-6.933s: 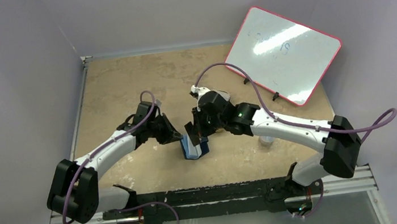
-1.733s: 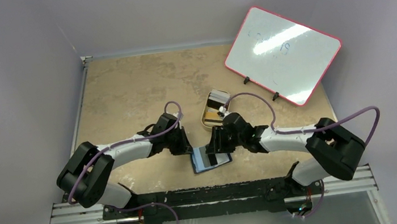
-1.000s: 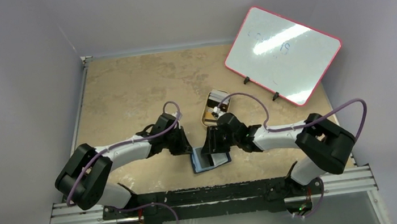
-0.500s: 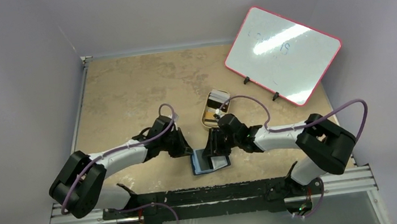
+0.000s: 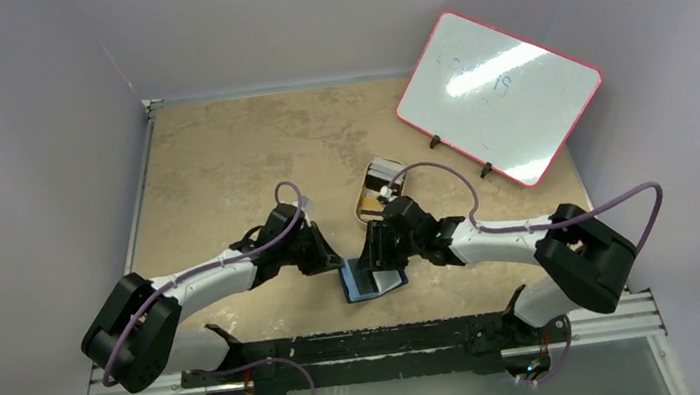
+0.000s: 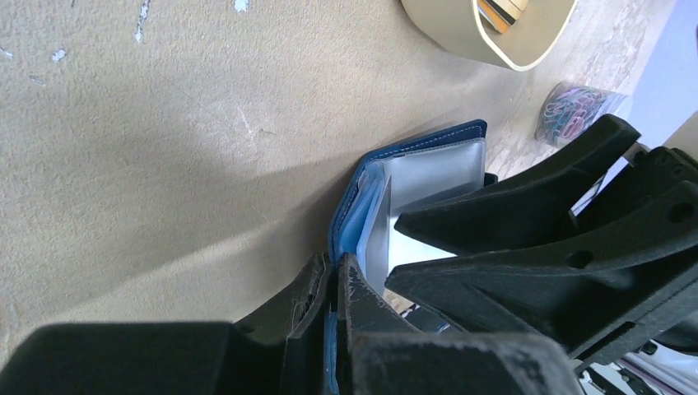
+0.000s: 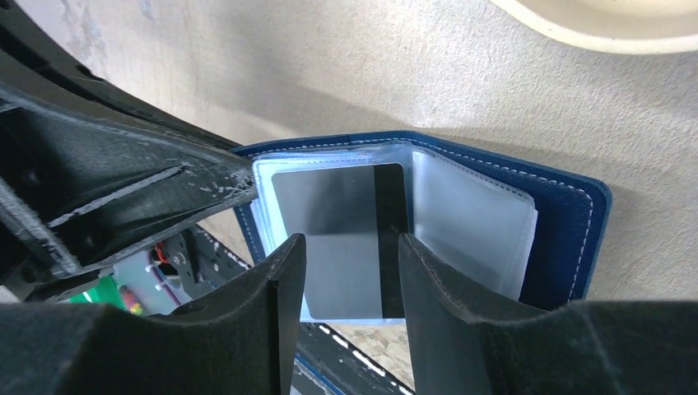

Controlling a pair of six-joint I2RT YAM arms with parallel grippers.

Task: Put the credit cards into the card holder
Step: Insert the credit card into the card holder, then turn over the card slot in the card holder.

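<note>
On the counter [image 5: 221, 163], near the centre in the top view, the tan tray [image 5: 362, 212] holds a few cards [image 6: 498, 10]. Just below it the blue card holder [image 7: 568, 239] lies open, with a silver-grey card [image 7: 337, 239] bearing a black stripe against its clear sleeves. Only the left wrist view shows a jar of coloured clips [image 6: 576, 111], at right. Only the top view shows the whiteboard [image 5: 499, 93], upper right. Both arms reach low toward the centre. The left gripper [image 6: 332, 290] is pinching the card holder's cover edge. The right gripper [image 7: 350, 247] is spread, straddling the silver-grey card.
</note>
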